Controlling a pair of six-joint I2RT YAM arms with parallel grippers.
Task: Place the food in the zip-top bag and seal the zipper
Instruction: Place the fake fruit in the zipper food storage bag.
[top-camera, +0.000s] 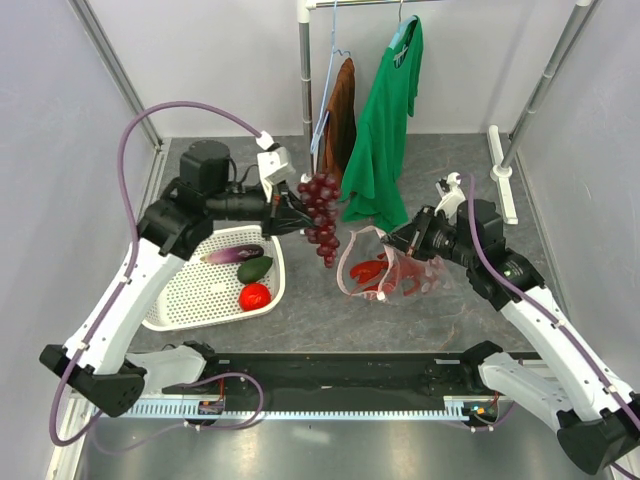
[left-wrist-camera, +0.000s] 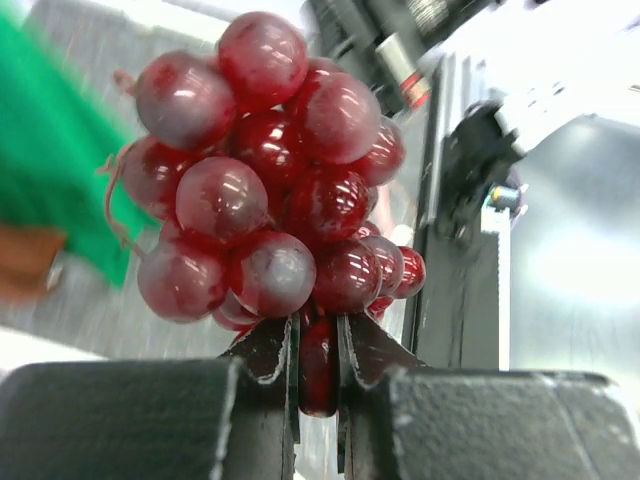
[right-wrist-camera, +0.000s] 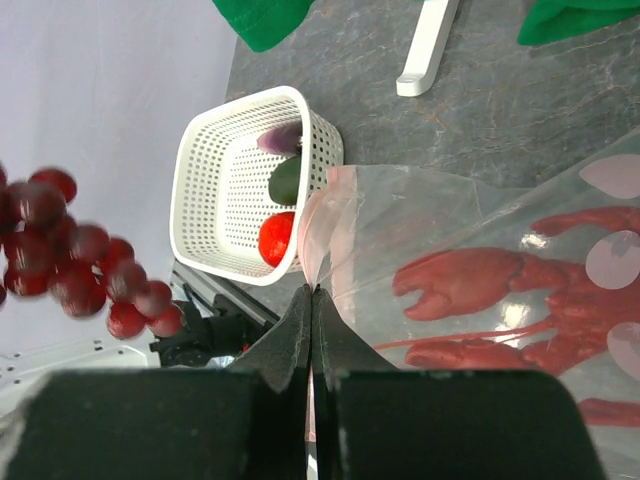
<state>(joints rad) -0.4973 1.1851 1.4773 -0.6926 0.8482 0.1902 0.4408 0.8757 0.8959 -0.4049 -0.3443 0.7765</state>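
Observation:
My left gripper (top-camera: 297, 218) is shut on the dark red grape bunch (top-camera: 322, 215) and holds it in the air left of the bag's mouth; its jaws pinch one grape (left-wrist-camera: 318, 365). The clear dotted zip-top bag (top-camera: 390, 268) lies on the table with the red lobster (top-camera: 372, 272) inside. My right gripper (top-camera: 398, 240) is shut on the bag's upper edge, holding the mouth open toward the left. The pink zipper strip (right-wrist-camera: 308, 235) rims the mouth. The lobster (right-wrist-camera: 500, 290) shows through the plastic. The tomato (top-camera: 254, 296) and green avocado piece (top-camera: 255, 269) lie in the basket.
The white perforated basket (top-camera: 190, 300) stands at the left and also holds a purple eggplant (top-camera: 232, 254). A clothes rack at the back carries a green shirt (top-camera: 385, 130) and a brown garment (top-camera: 340, 115). A white bar (top-camera: 502, 170) lies at the back right.

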